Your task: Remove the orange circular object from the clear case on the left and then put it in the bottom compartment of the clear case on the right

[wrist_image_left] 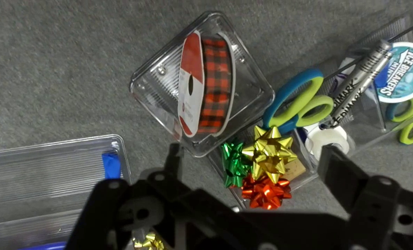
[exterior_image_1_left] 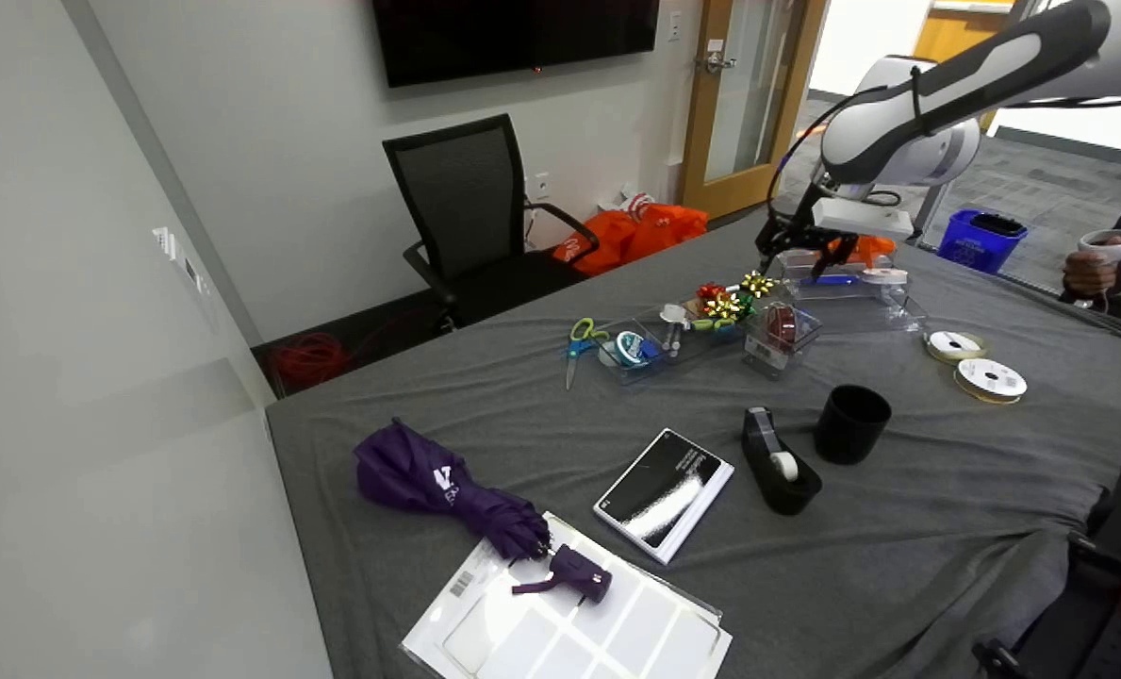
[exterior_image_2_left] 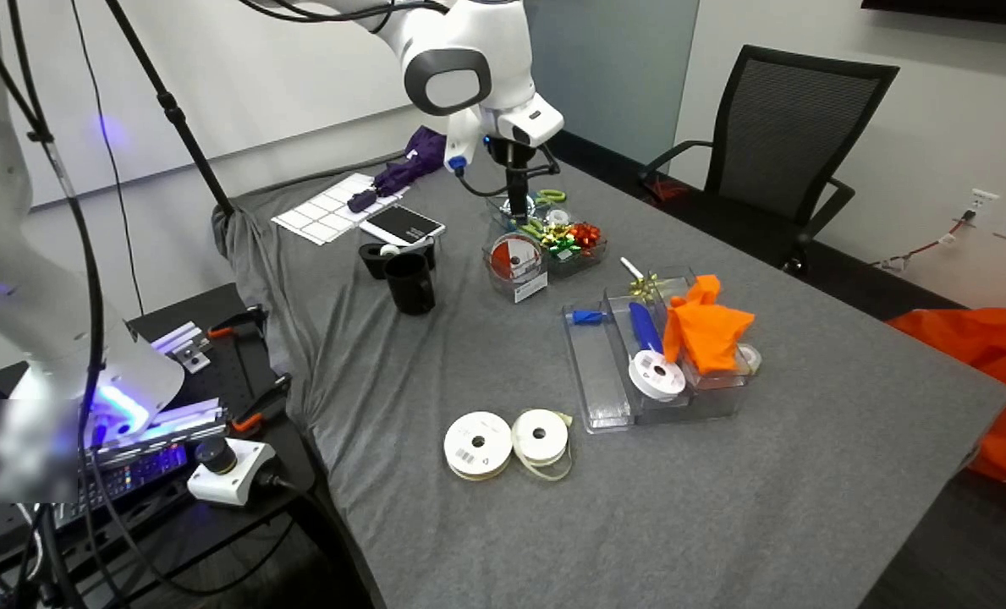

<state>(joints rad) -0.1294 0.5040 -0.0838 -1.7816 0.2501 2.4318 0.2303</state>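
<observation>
The round ribbon spool with orange-red and black plaid ribbon [wrist_image_left: 216, 86] stands on edge in a small clear case [wrist_image_left: 145, 92] in the wrist view. The spool also shows in both exterior views [exterior_image_1_left: 781, 325] [exterior_image_2_left: 515, 256]. The larger clear case with compartments [exterior_image_2_left: 601, 381] lies apart from it; part of it shows at the wrist view's lower left [wrist_image_left: 46, 166]. Its long outer compartment holds a small blue piece [exterior_image_2_left: 588, 317]. My gripper [wrist_image_left: 255, 163] is open and empty, above the table, with the bows beneath its jaws and the spool off to the side. It also shows in both exterior views [exterior_image_1_left: 796, 264] [exterior_image_2_left: 517, 216].
Shiny bows [wrist_image_left: 269, 152], scissors [wrist_image_left: 296, 100], markers [wrist_image_left: 361, 83] and a mint tub [wrist_image_left: 404, 71] crowd the clear boxes beside the spool's case. An orange cloth [exterior_image_2_left: 710, 334] and white spool [exterior_image_2_left: 656, 375] fill other compartments. A black cup [exterior_image_2_left: 409, 283] and tape dispenser [exterior_image_1_left: 779, 462] stand nearby.
</observation>
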